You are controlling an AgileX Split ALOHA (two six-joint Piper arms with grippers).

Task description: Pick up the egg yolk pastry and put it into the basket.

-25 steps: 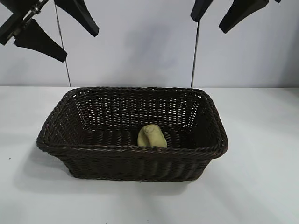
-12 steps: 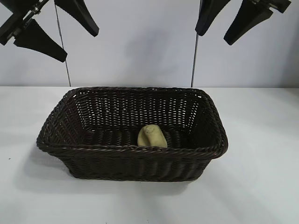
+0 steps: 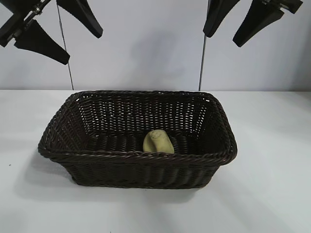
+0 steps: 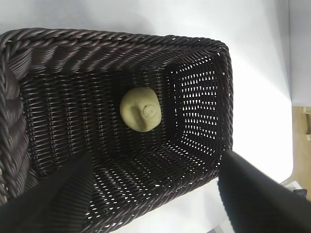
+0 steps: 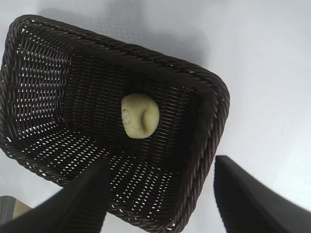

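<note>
While the egg yolk pastry (image 3: pixel 158 141) lay on the woven floor of the basket (image 3: pixel 138 165), no tool was in contact with it. The pastry was seen between the two long walls of the basket, roughly midway along them, tilted so that its dimpled top was turned partly sideways. In the left wrist view the pastry (image 4: pixel 140 109) was found resting apart from all four walls of the basket (image 4: pixel 116 41), and the same was shown in the right wrist view, where the pastry (image 5: pixel 140 115) sat on the floor of the basket (image 5: pixel 146 53) near its middle.

The basket was placed near the middle of the white surface (image 3: pixel 272 194), with its long sides running parallel to the near edge of that surface.

The left tool (image 3: pixel 60 31) was held high above the far left corner of the basket, its dark fingers spread apart and nothing gripped between them. The right tool (image 3: pixel 240 22) was held high above the far right corner of the basket, likewise released, with its fingers parted and empty. In each wrist view the two dark fingers (image 4: pixel 257 194) (image 5: pixel 252 194) were seen well above the basket, set wide apart.
</note>
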